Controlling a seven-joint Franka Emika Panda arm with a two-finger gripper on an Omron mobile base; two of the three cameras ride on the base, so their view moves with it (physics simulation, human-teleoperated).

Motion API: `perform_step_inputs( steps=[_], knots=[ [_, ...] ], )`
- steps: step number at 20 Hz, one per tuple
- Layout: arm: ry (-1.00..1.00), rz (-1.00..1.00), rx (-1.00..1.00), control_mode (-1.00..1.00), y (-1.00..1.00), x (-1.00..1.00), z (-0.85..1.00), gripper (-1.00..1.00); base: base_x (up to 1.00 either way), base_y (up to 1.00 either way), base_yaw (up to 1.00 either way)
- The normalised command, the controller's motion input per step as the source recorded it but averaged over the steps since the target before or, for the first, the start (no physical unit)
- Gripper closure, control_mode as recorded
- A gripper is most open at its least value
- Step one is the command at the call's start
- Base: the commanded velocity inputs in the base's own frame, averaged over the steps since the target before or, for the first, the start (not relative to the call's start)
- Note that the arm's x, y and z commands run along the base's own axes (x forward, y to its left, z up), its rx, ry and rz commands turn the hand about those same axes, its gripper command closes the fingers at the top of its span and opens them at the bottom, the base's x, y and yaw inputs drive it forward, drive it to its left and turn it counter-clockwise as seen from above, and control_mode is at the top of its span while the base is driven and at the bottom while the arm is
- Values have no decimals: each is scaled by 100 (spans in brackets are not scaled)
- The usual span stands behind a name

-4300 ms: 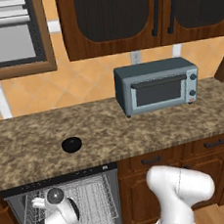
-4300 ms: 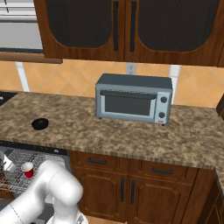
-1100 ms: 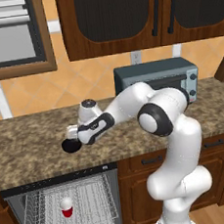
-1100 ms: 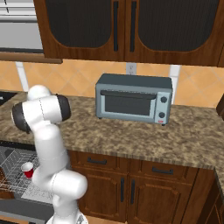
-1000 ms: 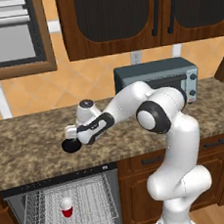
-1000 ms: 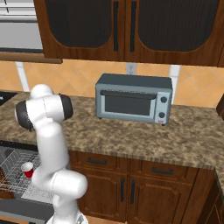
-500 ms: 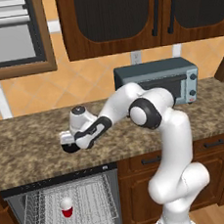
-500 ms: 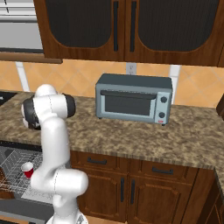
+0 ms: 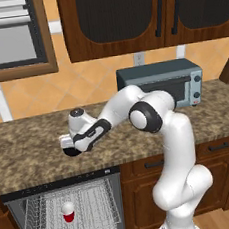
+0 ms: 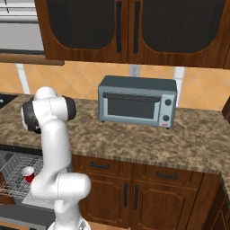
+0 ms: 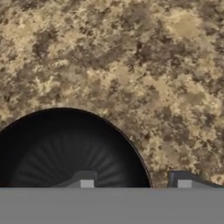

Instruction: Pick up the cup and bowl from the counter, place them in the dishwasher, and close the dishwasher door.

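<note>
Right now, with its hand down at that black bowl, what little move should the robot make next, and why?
Probably close the jaws on the bowl's rim, then lift. In the hand view one of the fingertips sits inside the bowl and the other outside over the counter, so the rim lies between them. The cup already sits in the dishwasher rack, so the bowl is the one left to move.

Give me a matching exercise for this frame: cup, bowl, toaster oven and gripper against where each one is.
Things:
1. cup
2. bowl
3. toaster oven
4. gripper

Places:
A. at the back of the counter, right of the arm
B. straddling the bowl's rim
C. in the dishwasher rack
D. on the counter, under the hand

Pairs: 1-C, 2-D, 3-A, 4-B
</note>
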Motion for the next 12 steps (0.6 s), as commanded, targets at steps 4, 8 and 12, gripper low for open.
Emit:
perform_step_inputs(
  steps=[4, 8, 12],
  knots=[
    [1, 0, 0, -100, 24, 27, -5, 100, 0, 0, 0],
    [0, 0, -5, -100, 67, 32, -6, 100, 0, 0, 0],
    [-2, -1, -3, -100, 11, -43, 6, 100, 0, 0, 0]
  ],
)
